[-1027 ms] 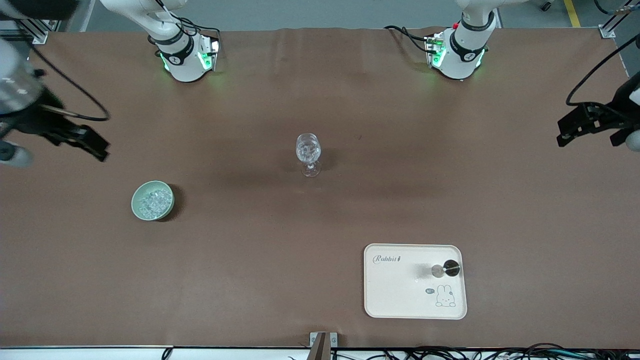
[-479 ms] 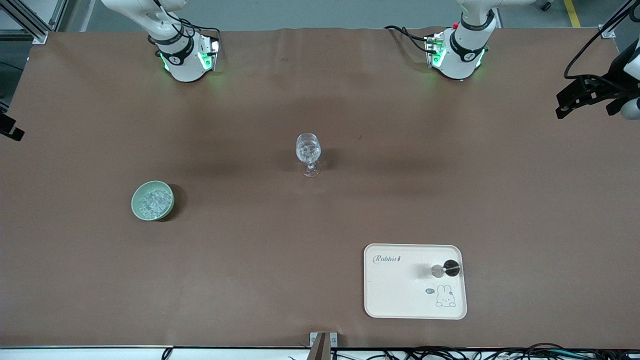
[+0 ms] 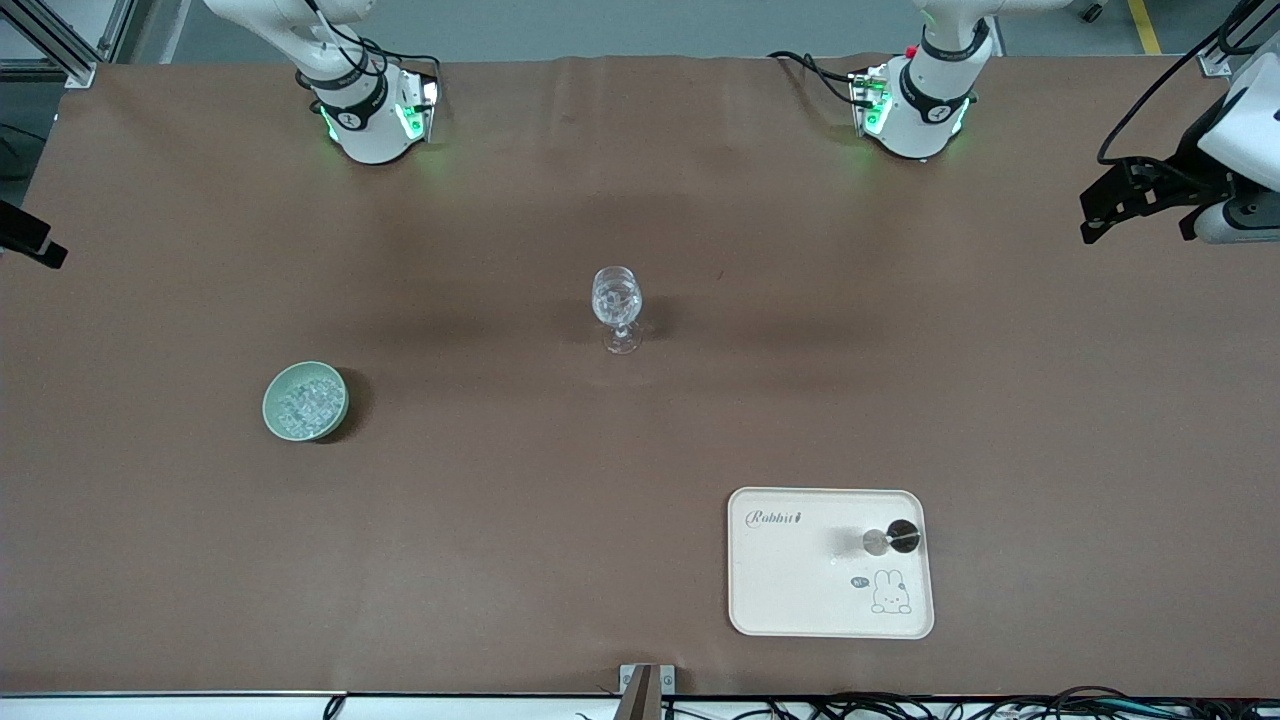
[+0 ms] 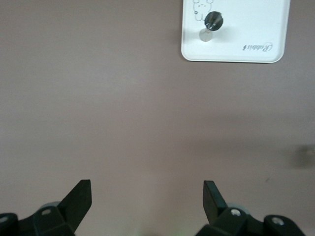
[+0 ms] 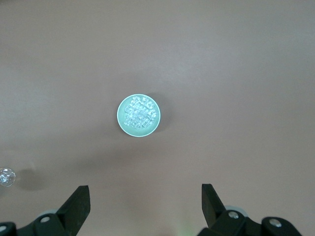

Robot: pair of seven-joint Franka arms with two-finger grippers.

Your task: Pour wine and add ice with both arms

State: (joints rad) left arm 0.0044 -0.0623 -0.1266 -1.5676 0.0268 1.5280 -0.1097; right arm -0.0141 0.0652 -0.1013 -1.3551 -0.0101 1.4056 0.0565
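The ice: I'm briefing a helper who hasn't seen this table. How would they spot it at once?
Start from the wine glass standing mid-table, then look toward the right arm's end, a little nearer the front camera, for a pale green bowl. The ice is the heap of small clear, glinting chunks in it, the only loose pieces on the table.

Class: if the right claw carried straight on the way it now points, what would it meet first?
Probably the bare table. The open right claw points down at brown surface; the green bowl of ice lies slightly ahead, though depth is unclear.
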